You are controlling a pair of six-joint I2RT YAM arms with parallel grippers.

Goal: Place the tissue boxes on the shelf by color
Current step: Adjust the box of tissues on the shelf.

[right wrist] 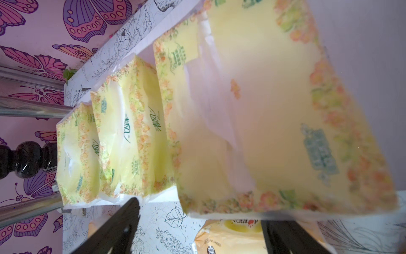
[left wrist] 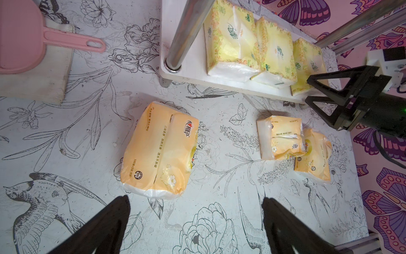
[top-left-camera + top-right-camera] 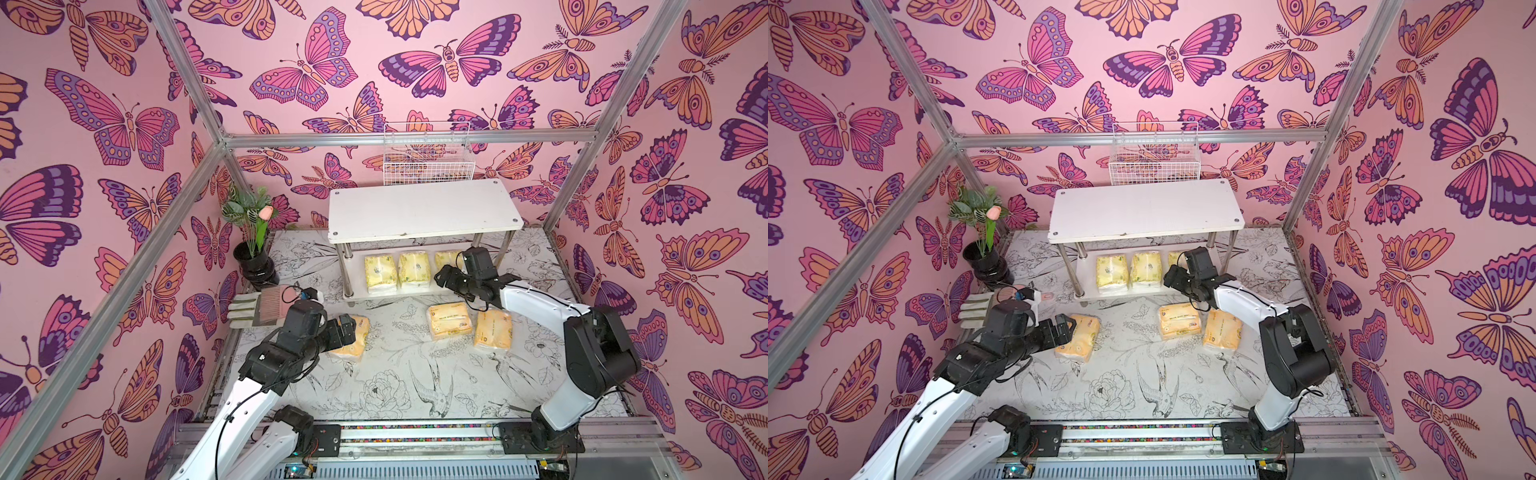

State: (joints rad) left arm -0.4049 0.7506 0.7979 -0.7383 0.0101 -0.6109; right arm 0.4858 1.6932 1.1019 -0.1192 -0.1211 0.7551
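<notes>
Your left gripper (image 2: 195, 200) has its jaws wide apart and holds nothing. The nearest orange pack (image 2: 158, 151) lies flat on the table (image 2: 87, 136) just ahead of the fingertips, not yet between them. Its long axis runs away from the gripper, nearly in line with the reach and only a little slanted. So the jaws already stand across its short side. I judge that you need mainly to go forward and down, then close on the two long flanks. The wrap looks soft and may give under the pads.

Your right gripper (image 2: 309, 90) is also spread open and empty. It stands at the front edge of the lower board of the shelf (image 3: 424, 208), just beside the end of the third pale pack (image 2: 305, 57). The first pale pack (image 3: 380, 274) and the second pale pack (image 3: 414, 270) lie next to it on the same board, side by side, long axes front to back.

The upper board carries no pack, so I think the orange ones belong there. The middle orange pack (image 3: 449, 321) and the right orange pack (image 3: 493, 330) lie close together on the table. They are near the right arm and well apart from the left gripper. The left arm is the nearer one only for the pack in front of it.
</notes>
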